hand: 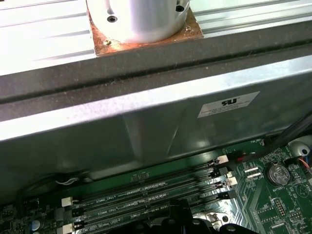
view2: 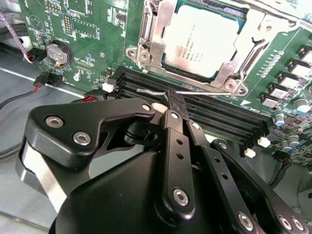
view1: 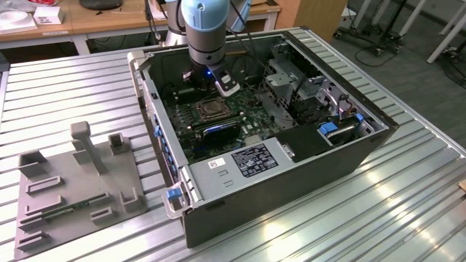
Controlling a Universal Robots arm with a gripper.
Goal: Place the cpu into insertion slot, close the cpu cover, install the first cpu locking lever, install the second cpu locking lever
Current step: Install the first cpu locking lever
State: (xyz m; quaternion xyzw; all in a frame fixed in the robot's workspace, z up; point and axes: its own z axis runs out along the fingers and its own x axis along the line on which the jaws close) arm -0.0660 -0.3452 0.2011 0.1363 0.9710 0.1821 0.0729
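Second wrist view, best angle going: shows the cpu (view2: 204, 41) sat in the slot (view2: 139, 53) with the cover (view2: 251, 36) folded flat over its edges, so calling the first two steps done. Makes sense of the cover too: clamps the chip down against shifting.

Pincer (view2: 175, 100) looks fully closed, pads together with no gap, tips right on the thin wire lever (view2: 151, 90) running between the slot and the memory slots (view2: 219, 114). Can't tell whether nipping the wire or just pressing on it. Guessing closed on purpose, to make one narrow tip for working a skinny lever in a tight spot.

Over in the exterior view, puts the cpu at roughly 6 o'clock from the pincer, near but not touching. Also shows the case (view1: 291, 185) lying on its side on the tabletop (view1: 407, 218) with the panel off, presumably to leave the insides facing up for an arm coming in from above. Grey fixture (view1: 73, 191) parked at about 8 o'clock from the case, well apart and out of the way.
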